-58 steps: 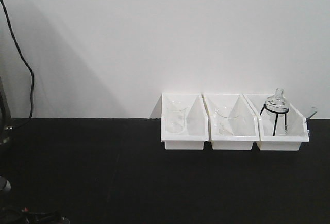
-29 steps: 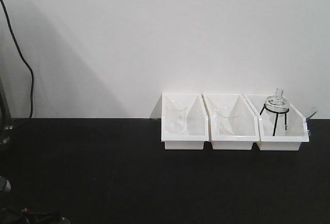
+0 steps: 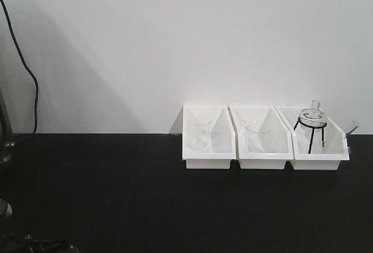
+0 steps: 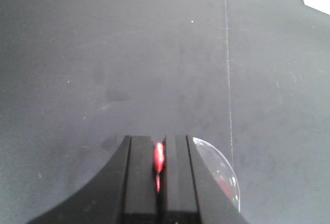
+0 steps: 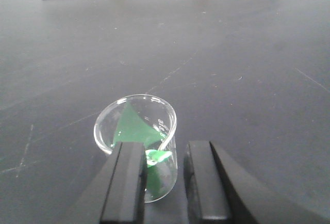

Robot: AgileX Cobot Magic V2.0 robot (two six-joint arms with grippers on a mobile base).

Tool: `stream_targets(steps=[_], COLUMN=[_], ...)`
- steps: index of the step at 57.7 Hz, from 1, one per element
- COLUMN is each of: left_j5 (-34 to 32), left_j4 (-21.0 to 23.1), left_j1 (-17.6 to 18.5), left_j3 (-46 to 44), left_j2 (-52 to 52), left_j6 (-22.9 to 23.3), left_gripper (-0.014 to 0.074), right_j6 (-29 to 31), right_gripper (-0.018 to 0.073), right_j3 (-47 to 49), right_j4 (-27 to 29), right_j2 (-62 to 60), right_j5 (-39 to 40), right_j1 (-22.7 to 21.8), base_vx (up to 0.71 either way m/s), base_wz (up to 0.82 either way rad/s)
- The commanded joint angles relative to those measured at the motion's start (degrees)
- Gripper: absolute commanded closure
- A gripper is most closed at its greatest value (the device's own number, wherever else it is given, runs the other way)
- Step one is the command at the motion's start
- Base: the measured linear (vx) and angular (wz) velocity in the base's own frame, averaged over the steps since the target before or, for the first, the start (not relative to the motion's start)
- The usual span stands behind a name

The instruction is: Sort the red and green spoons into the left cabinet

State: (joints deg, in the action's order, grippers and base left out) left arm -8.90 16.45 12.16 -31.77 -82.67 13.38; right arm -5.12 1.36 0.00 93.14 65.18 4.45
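Observation:
The red spoon [image 4: 159, 158] stands edge-on between the two black fingers of my left gripper [image 4: 160, 140], which is shut on it above the dark counter. Just right of that gripper curves the rim of a glass beaker [image 4: 219, 175] with a red tint inside. In the right wrist view, a bright green piece, apparently the green spoon [image 5: 157, 156], sits inside a clear beaker [image 5: 135, 121] with green showing through the glass. My right gripper [image 5: 164, 149] is open; its left finger overlaps the beaker and its right finger is clear of it. The left cabinet is the leftmost white bin.
Three white bins [image 3: 208, 161] stand in a row against the white wall at the back right of the black counter [image 3: 116, 194], holding glass beakers and a flask on a black tripod [image 3: 310, 126]. A black cable [image 3: 29, 84] hangs at the far left.

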Motion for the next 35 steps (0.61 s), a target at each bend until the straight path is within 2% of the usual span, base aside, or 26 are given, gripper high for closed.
stream_targets(steps=[1,35], left_j5=[-3.33,-3.1], left_j4=[-0.21,-0.21], left_j1=[0.34,0.34], left_j3=[-1.66,-1.66], left_j2=[1.56,1.56], left_j6=[-0.19,-0.19], left_gripper=[0.0603,0.0603], right_j6=[0.5,0.55], right_gripper=[0.0278,0.0278], right_j3=[1.02,1.59], right_j4=[-0.6,-2.58], right_j2=[-1.07,-1.07], right_j5=[11.77,11.77], right_j1=[0.0,0.0], base_vx=[0.0,0.0], base_wz=[0.0,0.0])
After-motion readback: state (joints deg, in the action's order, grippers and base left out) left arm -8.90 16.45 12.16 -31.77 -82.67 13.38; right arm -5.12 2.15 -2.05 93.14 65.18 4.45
